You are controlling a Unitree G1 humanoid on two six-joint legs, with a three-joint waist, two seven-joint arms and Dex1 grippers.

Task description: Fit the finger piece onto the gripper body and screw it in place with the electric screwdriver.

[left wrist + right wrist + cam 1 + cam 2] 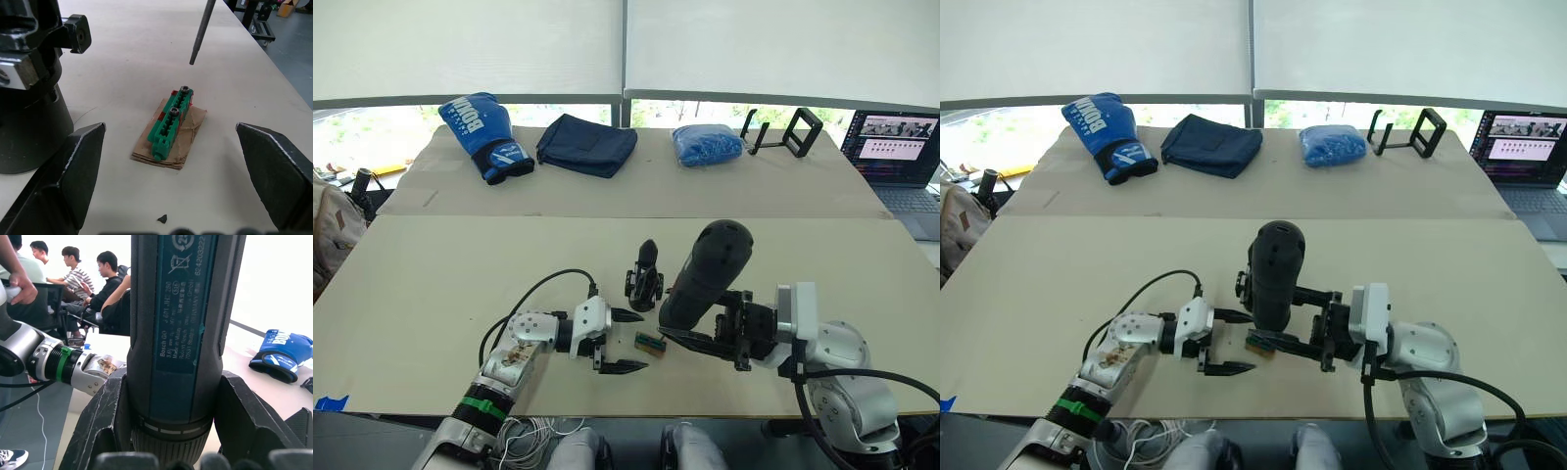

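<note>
While the bit hangs just above the green block, the step in hand is judged to be picking a screw onto the driver.

Table (431,294): carries the green block and gripper body.
Electric screwdriver (705,274): clamped in the right end effector (705,338), tilted, near centre; bit (201,29) should drop square onto a screw head, not aslant.
Gripper body (644,279): upright, just left of the screwdriver.
Left end effector (625,341): spread wide, empty, flanking the block; best kept steady.
Green block (172,122): on a brown scrap, holding two screws.
Finger piece: cannot be told apart.
</note>
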